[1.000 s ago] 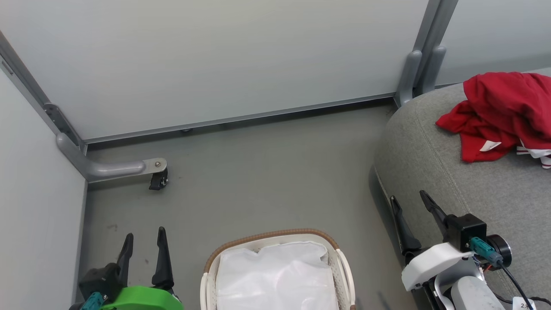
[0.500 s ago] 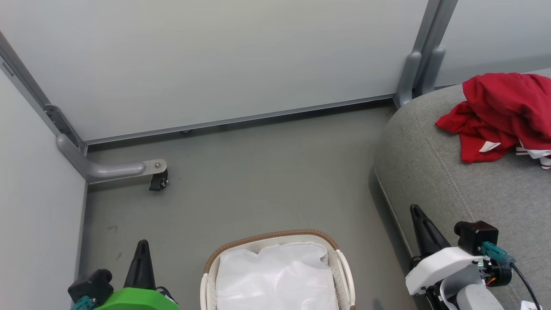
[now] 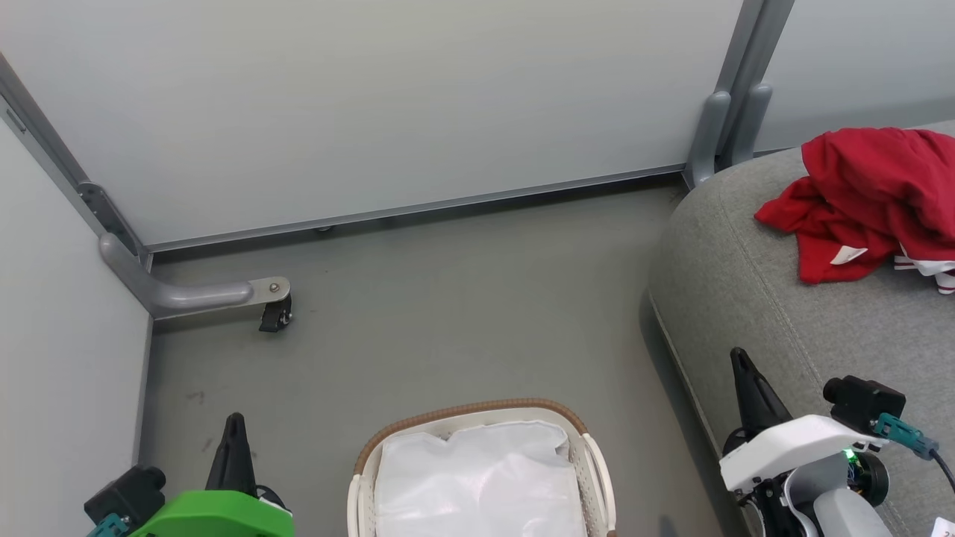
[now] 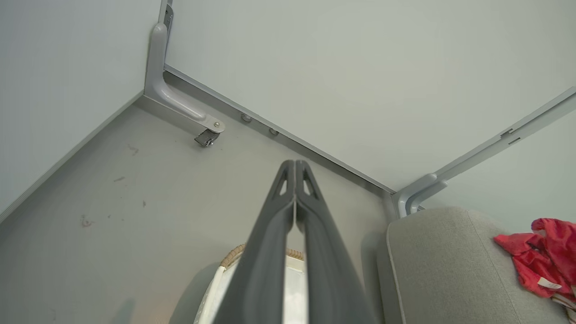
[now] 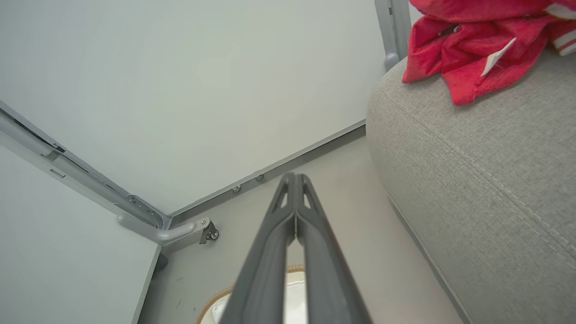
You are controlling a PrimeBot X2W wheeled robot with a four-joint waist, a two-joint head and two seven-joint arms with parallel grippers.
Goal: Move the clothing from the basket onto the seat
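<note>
The left gripper [image 3: 236, 424] hangs at the lower left over the floor [image 3: 448, 298]. Its two dark fingers are pressed flat together with nothing between them. Just to its right the basket [image 3: 466, 406] stands on the floor. The part of it in view holds a thin white liner sheet [image 3: 477, 477] and no red fabric. Further right the right gripper [image 3: 739, 358] hovers at the near left edge of the seat [image 3: 776, 298], its fingers likewise closed tip to tip and empty. The clothing [image 3: 858, 194] lies on the seat toward its far right corner, well apart from both grippers. It is a crumpled red heap with striped white trim. The fabric looks light, limp and not fragile, and it would probably drape and sag from any single pinch. A raised fold or bunched ridge near the middle of the heap is probably a better hold than a loose hem or the small white tag.
</note>
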